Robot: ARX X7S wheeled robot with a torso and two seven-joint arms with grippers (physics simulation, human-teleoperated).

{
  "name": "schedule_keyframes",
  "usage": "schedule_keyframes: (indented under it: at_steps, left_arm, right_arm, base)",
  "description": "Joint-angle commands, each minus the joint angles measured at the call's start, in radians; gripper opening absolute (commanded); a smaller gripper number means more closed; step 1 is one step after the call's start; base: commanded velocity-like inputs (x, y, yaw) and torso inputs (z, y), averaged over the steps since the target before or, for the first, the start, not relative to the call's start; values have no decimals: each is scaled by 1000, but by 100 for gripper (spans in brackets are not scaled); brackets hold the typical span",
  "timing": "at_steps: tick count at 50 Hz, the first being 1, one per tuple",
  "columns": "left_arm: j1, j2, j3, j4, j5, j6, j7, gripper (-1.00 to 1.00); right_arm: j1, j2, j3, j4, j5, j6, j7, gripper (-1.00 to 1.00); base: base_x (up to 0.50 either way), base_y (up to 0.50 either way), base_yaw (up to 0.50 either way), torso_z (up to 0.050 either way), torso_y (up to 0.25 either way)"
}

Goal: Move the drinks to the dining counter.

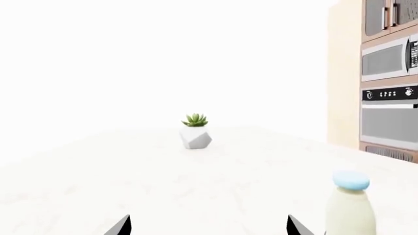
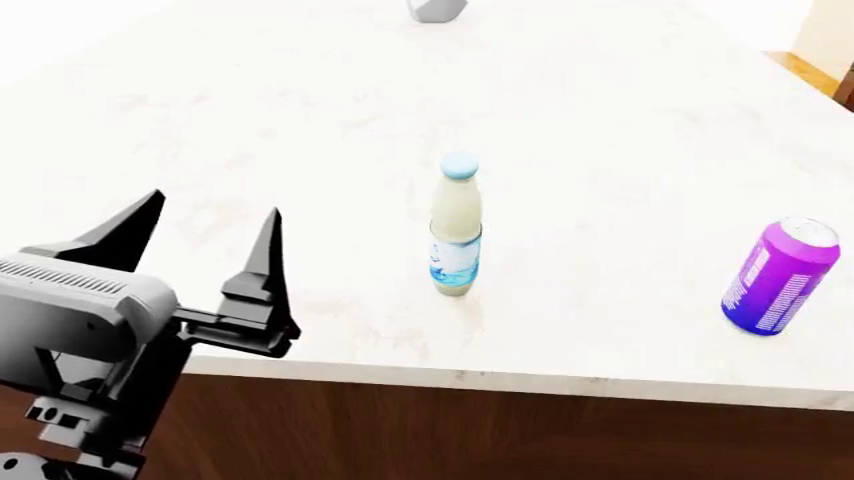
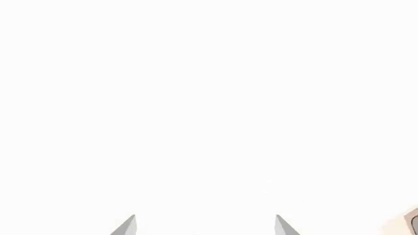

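Starting at the left of the head view, we see our left gripper (image 2: 207,235) spread wide and empty over the near edge of the white dining counter (image 2: 627,120). Beside it the milky-white bottle (image 2: 455,225) stands upright, untouched. Further right, near the front edge, stands the purple soda can (image 2: 781,276). Our right gripper (image 3: 204,225) is parted too, holding nothing.

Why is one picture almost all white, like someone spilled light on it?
Right wrist view: washed out to blank white, only the right pincer tips and a bit of beige cabinet in the lower right corner show. Left wrist view: the white counter melts into the bright background, though the plant and bottle stay sharp. Head view: softer light, faint shadows under the bottle and the purple can.
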Motion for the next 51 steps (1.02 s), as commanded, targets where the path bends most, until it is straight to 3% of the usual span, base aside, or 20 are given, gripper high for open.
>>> schedule_keyframes:
  at_steps: [1, 7, 11, 14, 19, 23, 31, 37, 45, 51]
  left_arm:
    - [10, -16, -23, 16, -19, 13, -10, 100]
    - [14, -24, -32, 30, -26, 18, -16, 100]
    - [4, -34, -45, 37, -45, 18, -24, 100]
    - [-10, -72, -90, 65, -98, 21, -58, 100]
    - [-162, -179, -139, 134, -263, -43, -161, 100]
    - [-240, -223, -144, 166, -333, -74, -212, 100]
    - [-414, -409, -236, 200, -583, -53, -320, 100]
    - [-461, -592, -401, 209, -781, -24, -362, 100]
    - [-560, -633, -727, 163, -1088, -239, -408, 100]
    - [-649, -665, -866, 116, -1260, -357, -450, 100]
  right_arm:
    - [17, -112, 238, 142, 106, 291, -20, 100]
    - [18, -193, 364, 258, 88, 482, -57, 100]
    - [19, -259, 480, 298, 134, 622, -4, 100]
    - [20, -344, 591, 339, 185, 759, 61, 100]
    - [21, -477, 781, 405, 269, 986, 175, 100]
    - [21, -455, 784, 394, 284, 979, 176, 100]
    - [21, -415, 811, 365, 315, 977, 176, 100]
    - [21, -399, 830, 349, 336, 980, 176, 100]
    - [21, -369, 848, 333, 363, 979, 173, 100]
    - [21, -302, 825, 339, 380, 1000, 176, 100]
  base:
    - [0, 0, 0, 0, 0]
    - [0, 0, 0, 0, 0]
    - [0, 0, 0, 0, 0]
    - [0, 0, 0, 0, 0]
    - [0, 0, 0, 0, 0]
    - [0, 0, 0, 0, 0]
    - [0, 0, 0, 0, 0]
    - [0, 0, 0, 0, 0]
    - [0, 0, 0, 0, 0]
    - [0, 0, 0, 0, 0]
